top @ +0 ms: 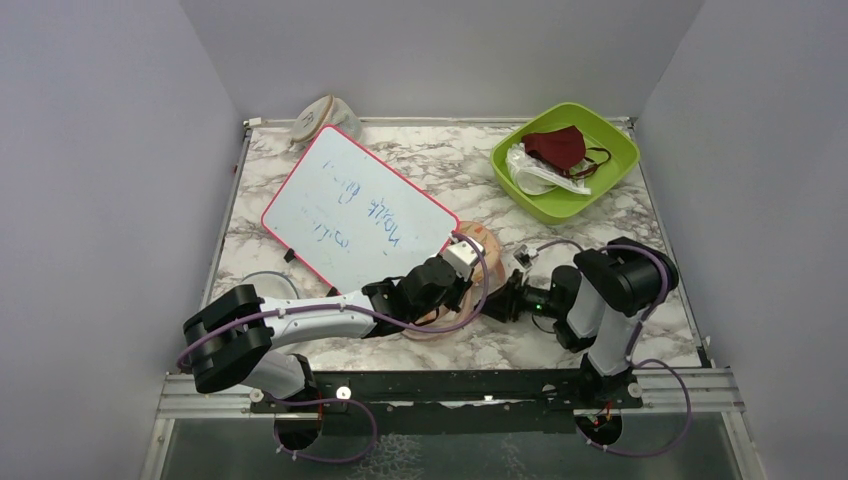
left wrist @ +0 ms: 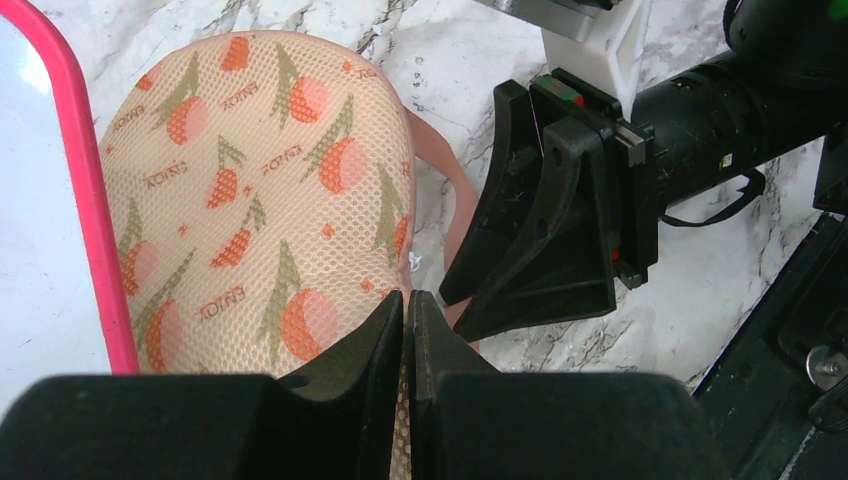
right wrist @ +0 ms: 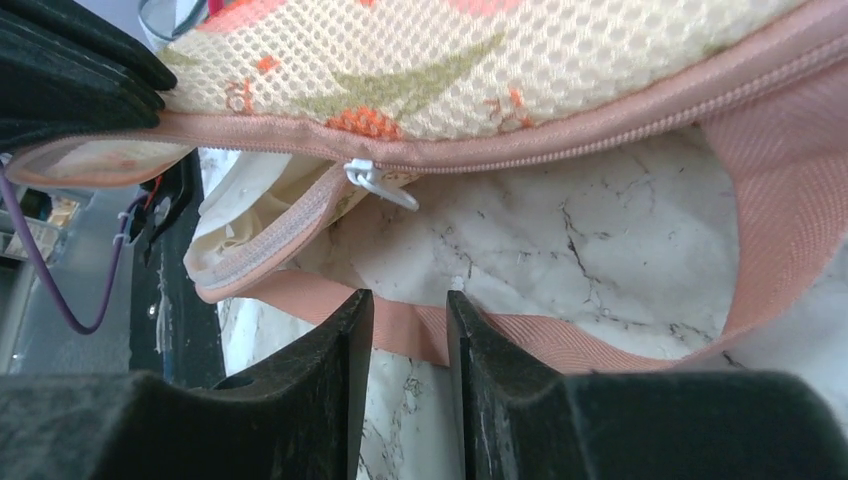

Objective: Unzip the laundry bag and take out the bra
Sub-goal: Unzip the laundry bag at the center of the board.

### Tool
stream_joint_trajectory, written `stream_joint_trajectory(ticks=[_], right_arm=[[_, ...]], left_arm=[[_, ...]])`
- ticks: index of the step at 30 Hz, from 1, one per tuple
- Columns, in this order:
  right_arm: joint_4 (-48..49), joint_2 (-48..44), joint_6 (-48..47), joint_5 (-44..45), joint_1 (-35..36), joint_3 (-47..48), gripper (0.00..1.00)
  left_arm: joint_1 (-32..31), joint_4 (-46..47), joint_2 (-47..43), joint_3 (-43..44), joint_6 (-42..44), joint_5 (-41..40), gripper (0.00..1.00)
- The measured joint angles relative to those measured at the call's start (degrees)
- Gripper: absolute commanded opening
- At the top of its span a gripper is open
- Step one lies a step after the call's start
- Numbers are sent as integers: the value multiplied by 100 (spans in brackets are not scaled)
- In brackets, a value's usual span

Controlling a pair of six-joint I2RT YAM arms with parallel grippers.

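The peach laundry bag with orange-red and green prints lies beside the whiteboard, mostly hidden under my left arm in the top view. My left gripper is shut on the bag's near edge. In the right wrist view the bag has its pink zip partly open, with the white zip pull hanging at the gap. White fabric shows inside; I cannot tell whether it is the bra. My right gripper is open, low over the marble, with the pink strap loop just past its tips.
A pink-framed whiteboard lies left of the bag. A green bin at the back right holds a maroon mask and a clear wrapper. A beige rounded fabric thing sits at the back edge.
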Motion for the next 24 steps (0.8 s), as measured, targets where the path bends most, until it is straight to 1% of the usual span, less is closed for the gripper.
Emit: stream_joint_trajectory(ticks=[3, 7, 10, 12, 14, 16, 19, 24], right_arm=[[-2, -153, -39, 63, 2, 0, 34], [-33, -691, -197, 186, 26, 13, 37], [-372, -1582, -457, 411, 35, 37, 40], [-935, -2365, -717, 625, 46, 122, 43], [-1322, -2826, -942, 767, 59, 184, 43], [-1615, -2997, -1104, 846, 61, 195, 43], [-1928, -2962, -1191, 844, 61, 188, 43], [-1987, -2946, -1211, 870, 61, 94, 39]], left_arm=[[0, 0, -2, 0, 0, 11, 0], [0, 0, -7, 0, 0, 24, 0], [0, 0, -13, 0, 0, 26, 0], [0, 2, -20, -9, 0, 26, 0], [0, 7, -24, -13, -2, 28, 0], [0, 13, -24, -13, -2, 35, 0], [2, 31, -33, -13, -9, 44, 0], [61, 44, -219, -74, -63, 42, 0]])
